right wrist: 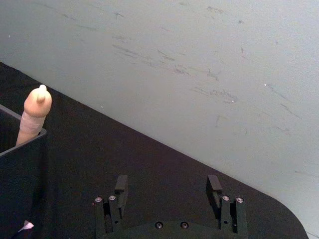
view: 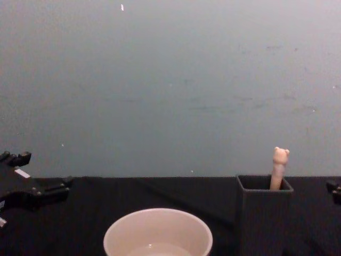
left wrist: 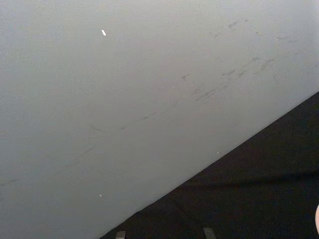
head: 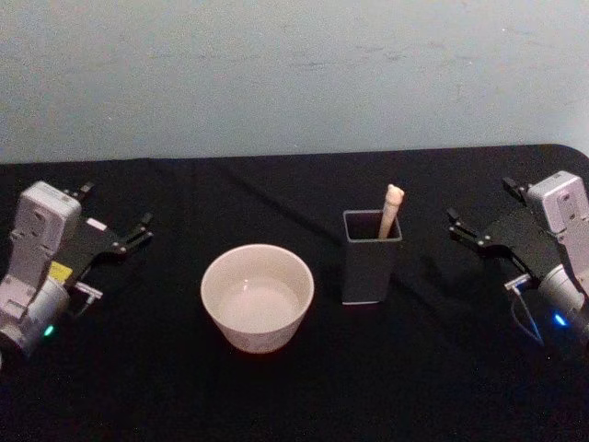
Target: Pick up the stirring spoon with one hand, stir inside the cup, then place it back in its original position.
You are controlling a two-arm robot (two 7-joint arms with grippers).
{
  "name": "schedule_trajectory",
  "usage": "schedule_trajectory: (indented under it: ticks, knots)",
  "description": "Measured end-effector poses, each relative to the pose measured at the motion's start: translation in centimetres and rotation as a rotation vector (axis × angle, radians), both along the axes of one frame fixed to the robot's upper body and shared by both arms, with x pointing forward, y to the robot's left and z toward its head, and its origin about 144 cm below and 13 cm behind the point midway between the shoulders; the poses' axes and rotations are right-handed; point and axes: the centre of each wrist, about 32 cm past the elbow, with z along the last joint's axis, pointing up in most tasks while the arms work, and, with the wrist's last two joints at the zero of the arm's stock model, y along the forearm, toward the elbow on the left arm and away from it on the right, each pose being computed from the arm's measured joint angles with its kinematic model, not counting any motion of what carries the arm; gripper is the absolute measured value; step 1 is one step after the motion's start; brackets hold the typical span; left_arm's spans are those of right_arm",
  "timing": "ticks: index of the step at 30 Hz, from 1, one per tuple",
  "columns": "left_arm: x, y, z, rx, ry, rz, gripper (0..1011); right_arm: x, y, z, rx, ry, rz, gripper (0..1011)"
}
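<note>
No text, brand, number or sign is legible; the yellow label [head: 61, 271] and white sticker [head: 96, 224] behind the left gripper [head: 117, 206], by the tabletop's [head: 294, 405] left edge, are unreadable.

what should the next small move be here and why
Probably swing the right end effector toward the handle of the stirring spoon. The spoon stands in the holder with its handle above the rim. The right end effector is open and nearer that holder, while the left end effector is farther off, beyond the cup.
</note>
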Motion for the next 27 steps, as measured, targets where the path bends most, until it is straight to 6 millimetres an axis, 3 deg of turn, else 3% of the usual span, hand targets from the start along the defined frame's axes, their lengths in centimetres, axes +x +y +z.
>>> schedule_trajectory:
  ticks: [27]
  knots:
    - [0.0, 0.0, 0.0, 0.0, 0.0, 0.0, 1001, 0.0, -0.01, 0.0, 0.0, 0.0, 0.0, 1002]
